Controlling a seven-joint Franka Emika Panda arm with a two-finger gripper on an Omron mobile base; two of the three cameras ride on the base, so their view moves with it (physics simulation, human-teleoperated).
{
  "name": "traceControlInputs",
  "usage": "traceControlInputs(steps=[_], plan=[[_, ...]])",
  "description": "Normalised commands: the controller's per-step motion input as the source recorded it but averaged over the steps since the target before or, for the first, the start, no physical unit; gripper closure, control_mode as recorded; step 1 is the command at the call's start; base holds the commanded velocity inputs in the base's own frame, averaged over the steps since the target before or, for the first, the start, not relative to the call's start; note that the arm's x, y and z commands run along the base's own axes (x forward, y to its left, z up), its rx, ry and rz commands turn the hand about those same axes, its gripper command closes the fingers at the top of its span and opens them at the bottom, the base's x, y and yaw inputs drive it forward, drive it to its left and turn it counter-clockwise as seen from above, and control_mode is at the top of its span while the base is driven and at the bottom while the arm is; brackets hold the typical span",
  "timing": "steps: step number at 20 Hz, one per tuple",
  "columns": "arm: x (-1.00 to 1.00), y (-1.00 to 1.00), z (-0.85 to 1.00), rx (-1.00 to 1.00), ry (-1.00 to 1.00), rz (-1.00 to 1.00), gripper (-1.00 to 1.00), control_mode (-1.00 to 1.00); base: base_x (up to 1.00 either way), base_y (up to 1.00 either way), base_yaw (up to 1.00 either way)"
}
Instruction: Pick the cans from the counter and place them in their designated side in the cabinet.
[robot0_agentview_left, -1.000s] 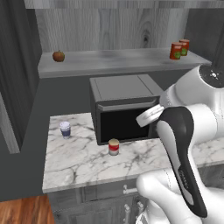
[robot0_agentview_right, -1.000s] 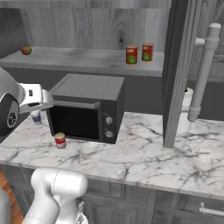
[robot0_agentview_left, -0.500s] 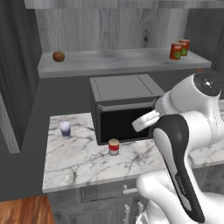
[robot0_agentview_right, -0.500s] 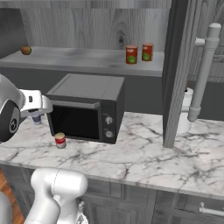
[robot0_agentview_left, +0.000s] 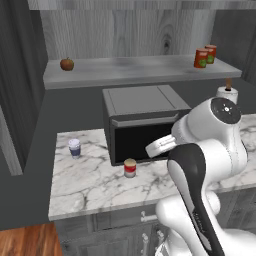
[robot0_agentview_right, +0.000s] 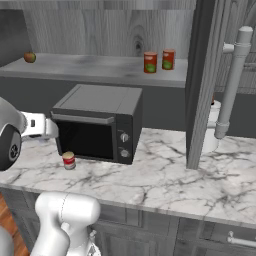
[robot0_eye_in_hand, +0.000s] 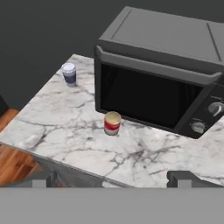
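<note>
In the hand view we see the microwave (robot0_eye_in_hand: 162, 78) cut off at the right edge and the gripper (robot0_eye_in_hand: 109, 179) showing 2 tips at the bottom, too little to judge its opening. In the left base view the arm hides the counter's (robot0_agentview_left: 95, 185) lower right.
</note>
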Motion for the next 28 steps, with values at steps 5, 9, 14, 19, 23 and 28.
traceControlInputs(steps=[5,9,14,19,23,28], plan=[[0.0,0.13,-0.17,0.04,0.0,-0.02,-1.0,-1.0,0.0,0.0,0.0],[0.0,0.0,-0.14,0.06,0.0,0.0,-1.0,-1.0,0.0,0.0,0.0],[0.04,0.0,-0.15,0.04,0.0,0.0,-1.0,-1.0,0.0,0.0,0.0],[0.08,0.0,-0.11,0.0,0.0,-0.02,-1.0,-1.0,0.0,0.0,0.0],[0.07,0.0,-0.11,0.0,-0.01,-0.03,-1.0,-1.0,0.0,0.0,0.0],[0.08,0.0,-0.14,0.0,-0.03,-0.03,-1.0,-1.0,0.0,0.0,0.0]])
